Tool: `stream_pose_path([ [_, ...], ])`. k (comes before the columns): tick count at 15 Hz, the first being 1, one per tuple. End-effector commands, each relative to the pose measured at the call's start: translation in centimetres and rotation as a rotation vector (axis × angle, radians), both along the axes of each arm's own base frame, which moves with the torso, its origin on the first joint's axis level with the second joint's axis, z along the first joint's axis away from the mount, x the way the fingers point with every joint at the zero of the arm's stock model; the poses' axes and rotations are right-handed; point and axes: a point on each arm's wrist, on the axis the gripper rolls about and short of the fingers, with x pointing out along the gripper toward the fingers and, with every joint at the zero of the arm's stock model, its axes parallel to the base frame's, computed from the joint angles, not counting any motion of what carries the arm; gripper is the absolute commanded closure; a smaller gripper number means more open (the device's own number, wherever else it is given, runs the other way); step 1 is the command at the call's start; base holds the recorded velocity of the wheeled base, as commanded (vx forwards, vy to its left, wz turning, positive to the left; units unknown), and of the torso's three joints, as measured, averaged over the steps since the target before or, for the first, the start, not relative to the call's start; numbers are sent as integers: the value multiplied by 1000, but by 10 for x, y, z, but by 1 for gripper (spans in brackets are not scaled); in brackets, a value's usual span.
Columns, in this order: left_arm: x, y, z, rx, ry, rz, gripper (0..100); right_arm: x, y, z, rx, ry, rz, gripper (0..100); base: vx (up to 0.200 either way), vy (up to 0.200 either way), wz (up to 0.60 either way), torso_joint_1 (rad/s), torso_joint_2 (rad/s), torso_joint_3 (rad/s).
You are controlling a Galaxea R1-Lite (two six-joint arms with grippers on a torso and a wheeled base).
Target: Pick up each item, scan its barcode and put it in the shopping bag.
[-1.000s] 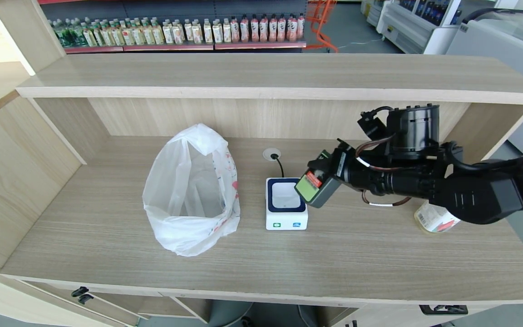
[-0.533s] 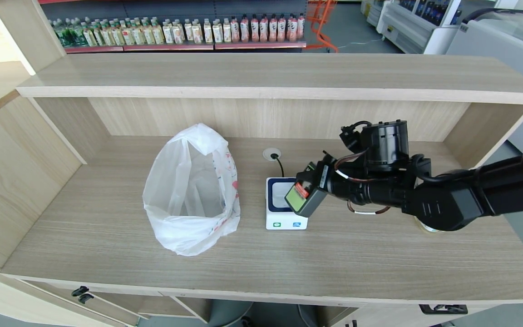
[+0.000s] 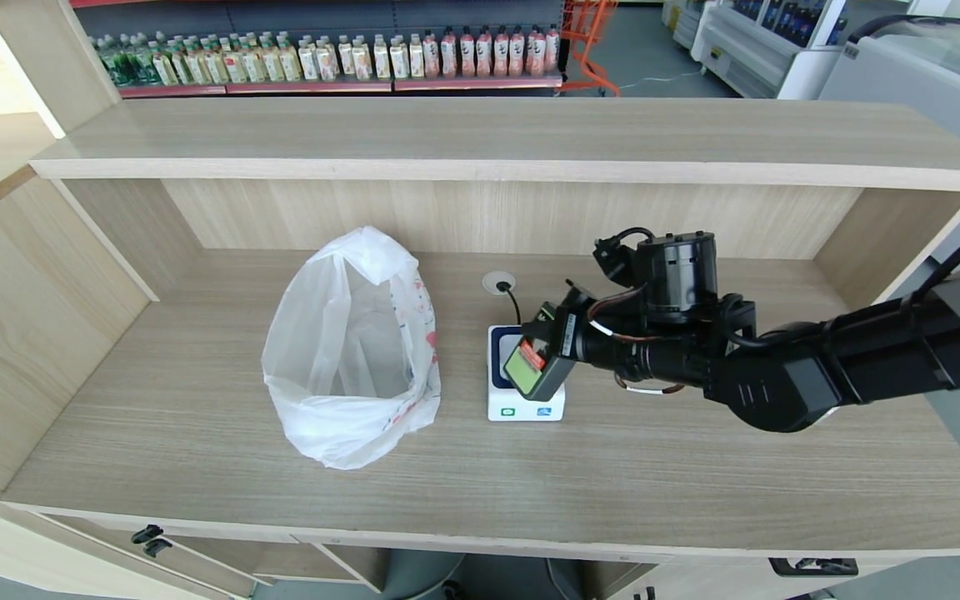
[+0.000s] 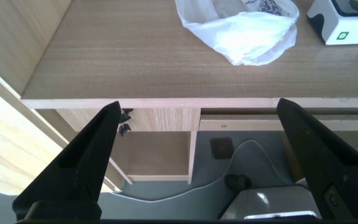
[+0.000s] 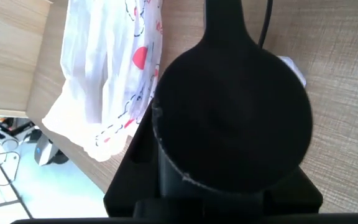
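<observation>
1. Right gripper (image 3: 553,350) clamped on item (image 3: 528,371), carried left over the last second.
2. Now hanging above scanner (image 3: 509,406), green face up.
3. Probably scanning; open bag (image 3: 347,358) waiting just left.

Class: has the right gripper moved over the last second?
Yes: the right gripper, holding the green-labelled box, moved left, from beside the scanner to over it.

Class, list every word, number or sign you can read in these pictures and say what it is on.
No text can be read.
Label on the box: blurred.
Badges on the scanner: too small.
Red print on the bag: illegible.
Labels on the shelf bottles: too small.
</observation>
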Motion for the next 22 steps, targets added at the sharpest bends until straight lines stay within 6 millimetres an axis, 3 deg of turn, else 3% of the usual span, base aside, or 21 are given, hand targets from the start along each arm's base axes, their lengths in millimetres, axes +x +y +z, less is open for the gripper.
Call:
stream_pose_path([
  [1,0,0,0,0,-1,0,0,1,1,-3,-19,-20,-1,100,0,0,0,0,0,0],
  [5,0,0,0,0,-1,0,0,0,0,0,-24,-36,-10,100,0,0,0,0,0,0],
  [7,0,0,0,0,-1,0,0,-8,-5,25,46,-67,-10,100,0,0,0,0,0,0],
  [9,0,0,0,0,-1,0,0,-40,-18,86,199,-146,-3,100,0,0,0,0,0,0],
  [11,0,0,0,0,-1,0,0,-64,-36,111,194,-231,0,100,0,0,0,0,0,0],
  [12,0,0,0,0,1,0,0,-82,-60,115,75,-306,-16,100,0,0,0,0,0,0],
  [13,0,0,0,0,-1,0,0,-95,-72,113,24,-336,-19,100,0,0,0,0,0,0],
  [16,0,0,0,0,-1,0,0,-129,-91,96,-12,-308,-13,100,0,0,0,0,0,0],
  [18,0,0,0,1,-1,0,0,-140,-97,93,-5,-300,-10,100,0,0,0,0,0,0],
  [22,0,0,0,1,-1,0,0,-144,-100,97,59,-265,-25,100,0,0,0,0,0,0],
])
